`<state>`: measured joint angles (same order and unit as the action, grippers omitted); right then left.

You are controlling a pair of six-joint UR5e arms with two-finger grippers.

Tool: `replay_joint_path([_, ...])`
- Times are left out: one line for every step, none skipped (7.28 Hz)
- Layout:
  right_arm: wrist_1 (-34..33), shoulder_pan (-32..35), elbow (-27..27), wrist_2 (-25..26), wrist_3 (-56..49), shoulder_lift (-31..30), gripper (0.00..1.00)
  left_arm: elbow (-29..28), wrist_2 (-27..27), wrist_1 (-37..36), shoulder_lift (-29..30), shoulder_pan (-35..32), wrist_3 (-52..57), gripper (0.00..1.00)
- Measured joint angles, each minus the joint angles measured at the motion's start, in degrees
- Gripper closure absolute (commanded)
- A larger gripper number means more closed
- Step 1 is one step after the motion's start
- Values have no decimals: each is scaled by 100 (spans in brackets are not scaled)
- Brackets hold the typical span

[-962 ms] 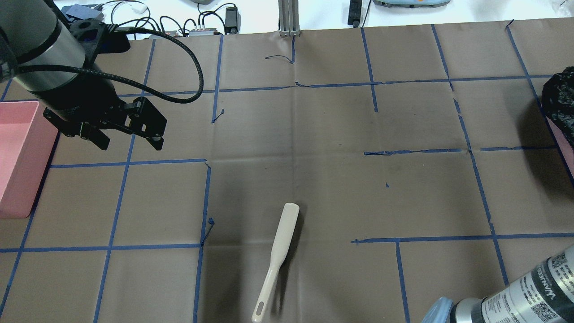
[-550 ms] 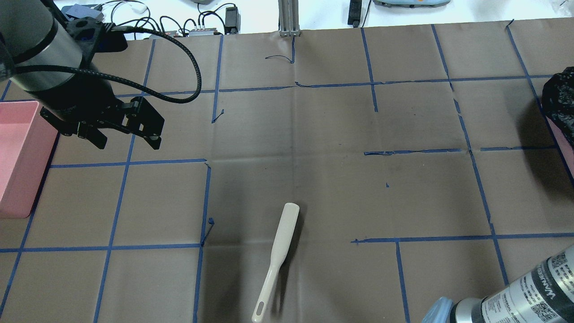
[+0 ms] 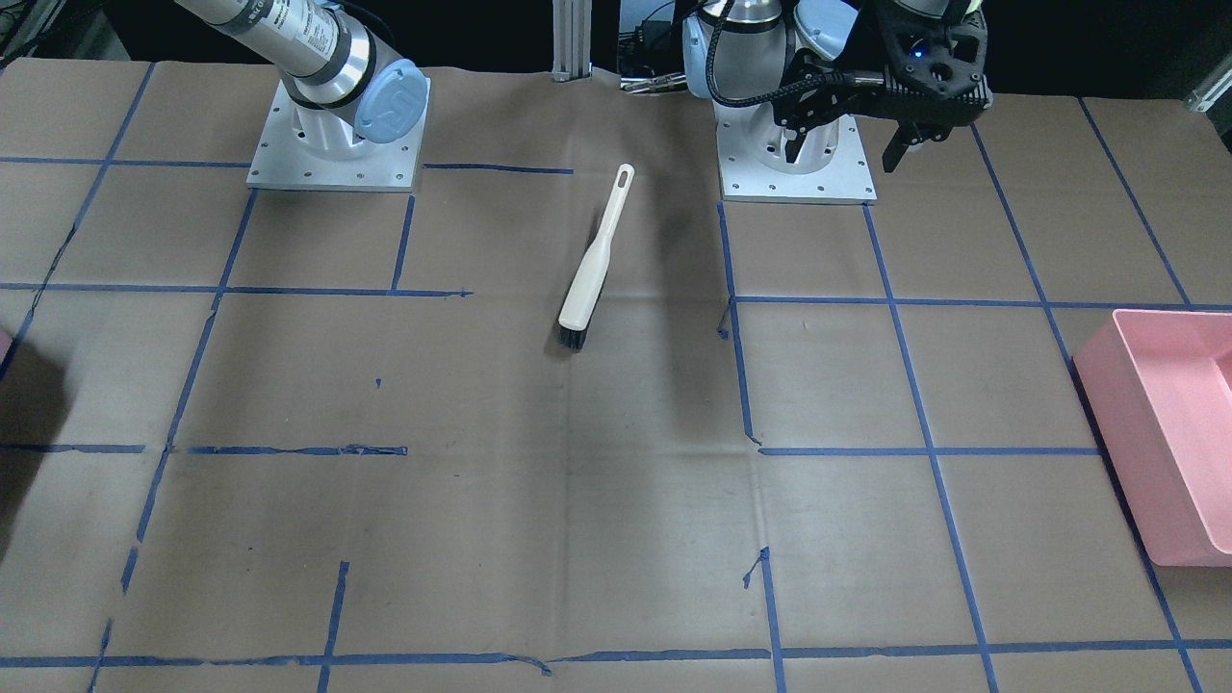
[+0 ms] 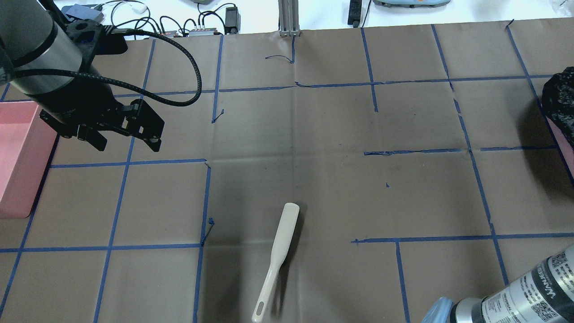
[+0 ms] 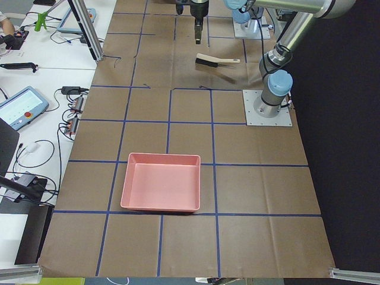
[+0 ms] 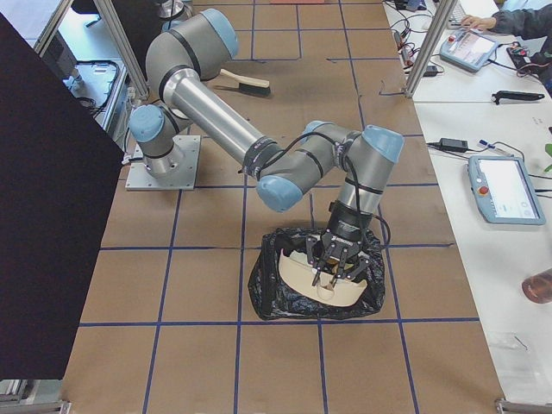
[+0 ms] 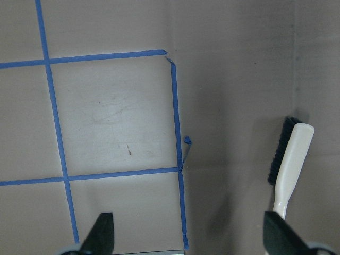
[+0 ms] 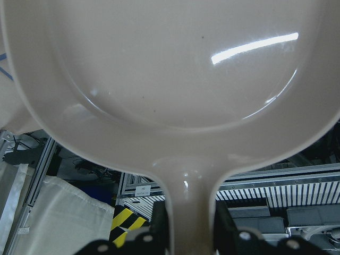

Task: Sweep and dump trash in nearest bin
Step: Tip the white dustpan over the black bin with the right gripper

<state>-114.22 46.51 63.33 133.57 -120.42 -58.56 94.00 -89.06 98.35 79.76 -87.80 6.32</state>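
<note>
No trash shows in any view. My right gripper (image 8: 191,228) is shut on the handle of a cream dustpan (image 8: 175,69), whose pan is empty. In the exterior right view the right gripper (image 6: 333,259) holds the dustpan (image 6: 321,283) over the bin, which is lined with a black bag (image 6: 285,297). A pink sliver of the bin (image 4: 567,139) shows under the bag (image 4: 558,96) at the overhead view's right edge. My left gripper (image 4: 123,141) is open and empty, hovering above the table beside the pink tub. It also shows in the front-facing view (image 3: 842,144) and the left wrist view (image 7: 191,241).
A cream brush with black bristles (image 4: 278,253) lies on the brown paper near the table's middle front; it also shows in the front-facing view (image 3: 592,265) and the left wrist view (image 7: 289,164). A large pink rectangular tub (image 4: 15,157) stands at the table's left end (image 5: 160,181).
My left gripper has not moved and stays open. The brush has not moved and the right arm has moved slightly.
</note>
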Motion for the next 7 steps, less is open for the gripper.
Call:
replay_joint_path([23, 9, -24, -2, -25, -30, 99, -7, 3, 0, -3, 0, 0, 0])
replay_joint_path([62, 50, -37, -18, -79, -116, 99, -8, 7, 0, -4, 0, 0, 0])
replay_joint_path([179, 161, -28, -36, -132, -282, 98, -9, 8, 0, -4, 0, 1, 0])
replay_joint_path([398, 310, -11, -53, -151, -481, 99, -17, 7, 0, -5, -1, 0, 0])
replay_joint_path([657, 425, -5, -118, -167, -654, 99, -29, 7, -1, -5, -1, 1, 0])
replay_joint_path([902, 490, -8, -304, -181, -782, 98, -45, 3, -1, -6, -1, 1, 0])
replay_joint_path([1174, 542, -11, -706, -187, -905, 98, -52, -3, 0, -9, 0, 1, 0])
